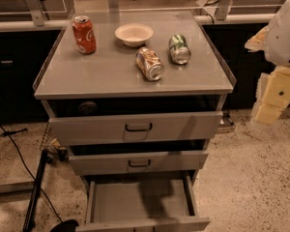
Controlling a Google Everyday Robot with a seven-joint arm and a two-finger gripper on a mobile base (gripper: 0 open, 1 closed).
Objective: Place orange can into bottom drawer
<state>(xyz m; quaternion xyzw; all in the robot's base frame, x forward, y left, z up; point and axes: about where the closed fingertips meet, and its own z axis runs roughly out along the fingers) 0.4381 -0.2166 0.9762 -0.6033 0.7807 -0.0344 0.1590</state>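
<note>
One orange can (150,64) lies sideways on the tabletop (106,74); bottom drawer (135,201) stands open; claw (275,98) hangs far right, wide open.

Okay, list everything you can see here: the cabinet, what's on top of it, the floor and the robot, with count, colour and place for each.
orange can: one, orange-tan and white, on its side, middle of the cabinet top
green can: one, green, on its side, right of the orange can
red can: one, red, upright, back left
bowl: one, white, back middle
cabinet top: one, grey
upper drawers: two, grey, dark handles
bottom drawer: one, grey, pulled open, nothing inside
pole: one, dark, leaning on the floor at left
arm: one, white, far right
tool: one, cream, far right beside the cabinet, away from the cans
</note>
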